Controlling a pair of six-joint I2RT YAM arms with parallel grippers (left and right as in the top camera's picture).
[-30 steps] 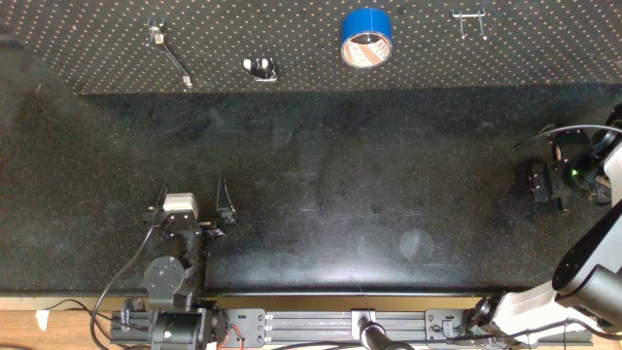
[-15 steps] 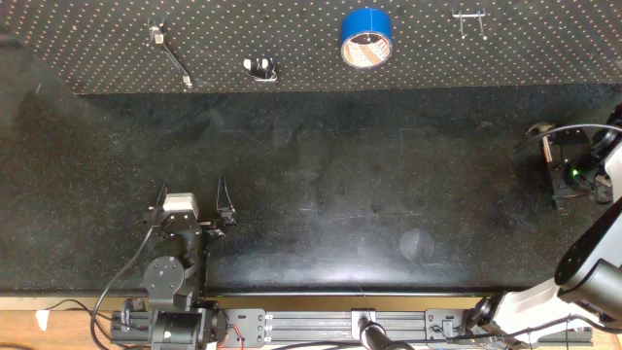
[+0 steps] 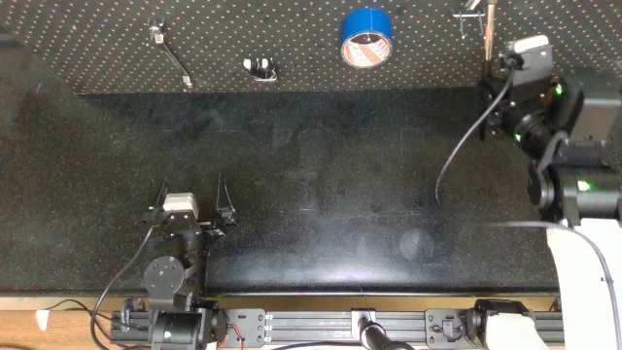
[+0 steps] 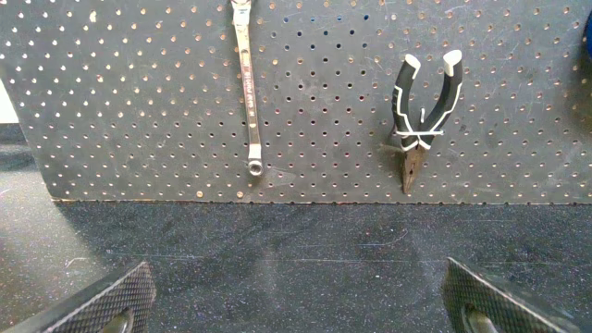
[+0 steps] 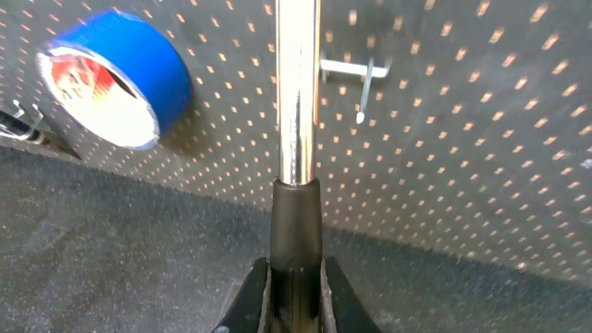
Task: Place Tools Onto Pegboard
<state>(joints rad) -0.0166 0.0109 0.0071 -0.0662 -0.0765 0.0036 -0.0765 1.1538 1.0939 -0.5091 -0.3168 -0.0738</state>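
Note:
My right gripper (image 3: 498, 60) is at the pegboard's (image 3: 292, 39) right end, shut on a tool with a chrome shaft (image 5: 296, 92) and black handle (image 5: 296, 231). The shaft (image 3: 489, 21) points up at the board, just beside a bare metal hook (image 5: 363, 81), which in the top view (image 3: 469, 19) is left of the shaft tip. A blue tape roll (image 3: 366, 37) hangs mid-board. A wrench (image 4: 247, 83) and black-handled pliers (image 4: 421, 111) hang at the board's left. My left gripper (image 3: 192, 199) rests open near the table's front left, nothing between its fingers (image 4: 102, 301).
The black table top (image 3: 340, 194) lies between the arms and the pegboard. A black cable (image 3: 457, 156) trails down from the right wrist. The right arm's body (image 3: 573, 185) stands over the table's right side.
The right arm has swung from the table's right edge up to the pegboard's right end, with the tool's shaft now by the hook. The left arm has kept still.

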